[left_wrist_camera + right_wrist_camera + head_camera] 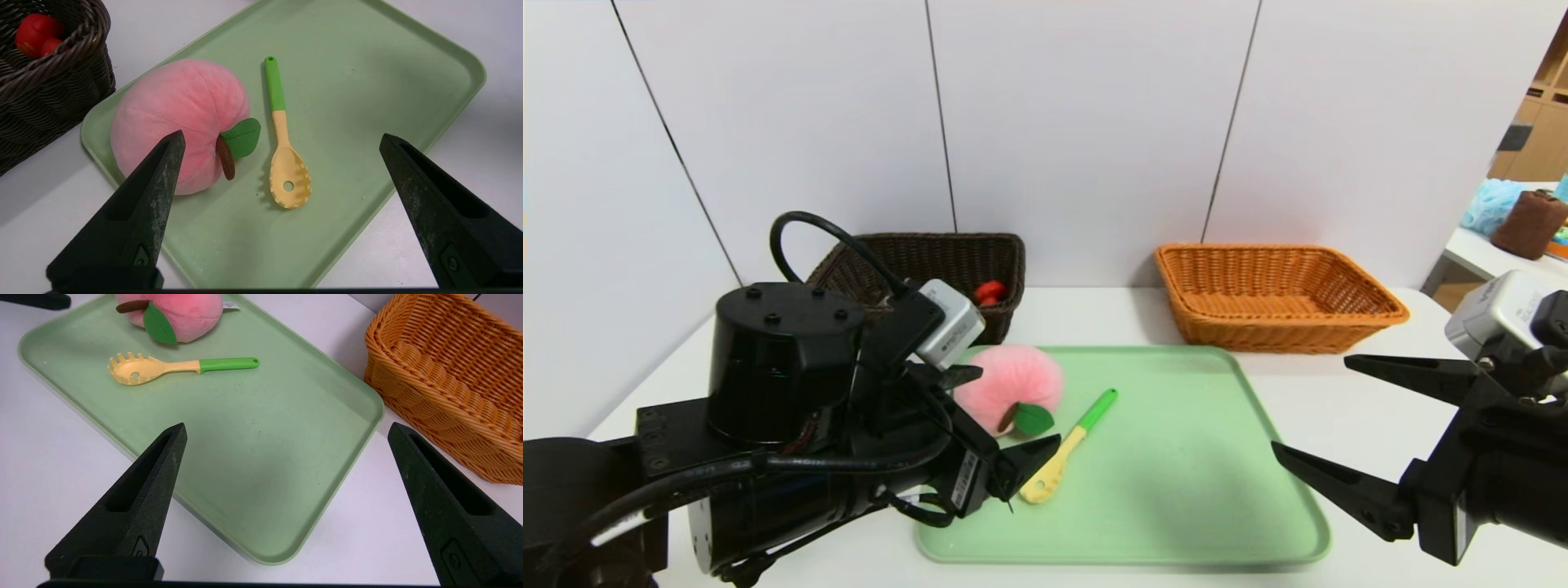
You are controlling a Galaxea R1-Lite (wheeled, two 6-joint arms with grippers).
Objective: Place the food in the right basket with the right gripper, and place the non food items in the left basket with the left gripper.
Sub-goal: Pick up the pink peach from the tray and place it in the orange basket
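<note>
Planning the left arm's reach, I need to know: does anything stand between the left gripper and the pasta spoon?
Nothing visible does. The open left gripper hovers above the pasta spoon; the plush peach lies beside the spoon on the tray, not over it.

The orange basket [433, 392] is cut off, right wrist view.
</note>
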